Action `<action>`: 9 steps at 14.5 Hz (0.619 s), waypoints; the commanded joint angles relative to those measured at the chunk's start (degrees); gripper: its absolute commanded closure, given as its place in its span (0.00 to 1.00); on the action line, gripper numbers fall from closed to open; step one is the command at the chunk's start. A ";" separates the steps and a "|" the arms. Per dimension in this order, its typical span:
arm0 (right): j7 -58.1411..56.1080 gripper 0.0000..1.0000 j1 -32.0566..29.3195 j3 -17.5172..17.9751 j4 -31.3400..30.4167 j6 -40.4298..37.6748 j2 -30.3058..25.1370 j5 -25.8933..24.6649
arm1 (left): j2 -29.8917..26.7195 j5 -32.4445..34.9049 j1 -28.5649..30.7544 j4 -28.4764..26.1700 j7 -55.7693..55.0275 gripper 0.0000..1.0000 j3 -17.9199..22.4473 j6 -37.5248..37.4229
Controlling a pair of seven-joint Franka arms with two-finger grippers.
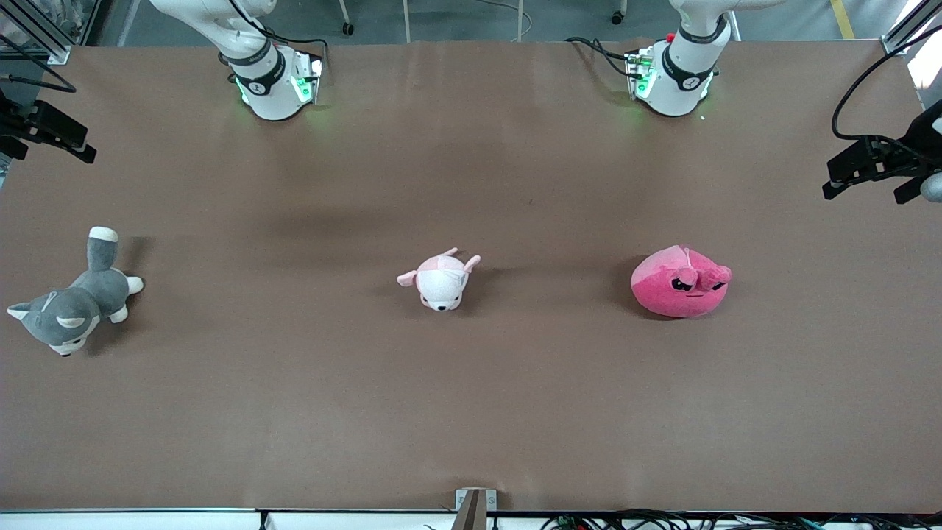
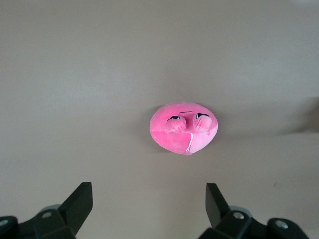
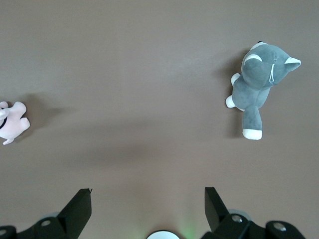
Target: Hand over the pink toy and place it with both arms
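Pink toy [image 1: 681, 282]: lies on the brown surface [image 1: 471, 397] toward the left arm's end, face up and untouched; nothing grips it. In the left wrist view it [image 2: 183, 128] sits alone on bare surface, well apart from the claw tips.

Left claw [image 2: 148, 199]: released, fingers spread wide and holding nothing; it hangs high over the surface with the pink toy in its sight. In the front view the left arm's base [image 1: 677, 70] shows; the claw itself is at the right edge of that frame.

Right claw [image 3: 147, 201]: released and empty, fingers wide apart; it hangs high over the right arm's end of the surface. It shows at the left edge of the front view, as does its arm's base [image 1: 274, 81] farther in.

Puppy [image 1: 441, 278]: pale pink and white, at the middle of the surface, between the other two toys; not the task's thing.

Husky [image 1: 73, 305]: grey and white, at the right arm's end; seen whole in the right wrist view [image 3: 259, 84].

Progress: nothing of the task appears done. The grasp, the handover between claws and the placing all seem left.

Step in hand: judged to be the left arm's descent onto the pink toy, since that toy lies nearest its base.
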 commanded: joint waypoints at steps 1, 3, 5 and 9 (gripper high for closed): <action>-0.49 0.00 -0.41 0.11 -1.60 0.32 -1.59 0.19 | 0.54 0.15 -0.01 1.46 0.31 0.00 0.01 -0.44; -0.49 0.00 -0.41 0.11 -1.69 0.32 -1.59 0.19 | 0.62 0.06 -0.09 1.46 0.31 0.00 0.01 -0.44; -0.49 0.00 -0.41 0.11 -1.60 0.32 -1.59 0.19 | 0.62 0.06 -0.18 1.46 0.22 0.00 0.01 -0.44; -0.49 0.00 -0.41 0.11 -1.60 0.32 -1.59 0.19 | 2.99 0.77 -0.88 1.20 0.48 0.00 -0.17 -0.44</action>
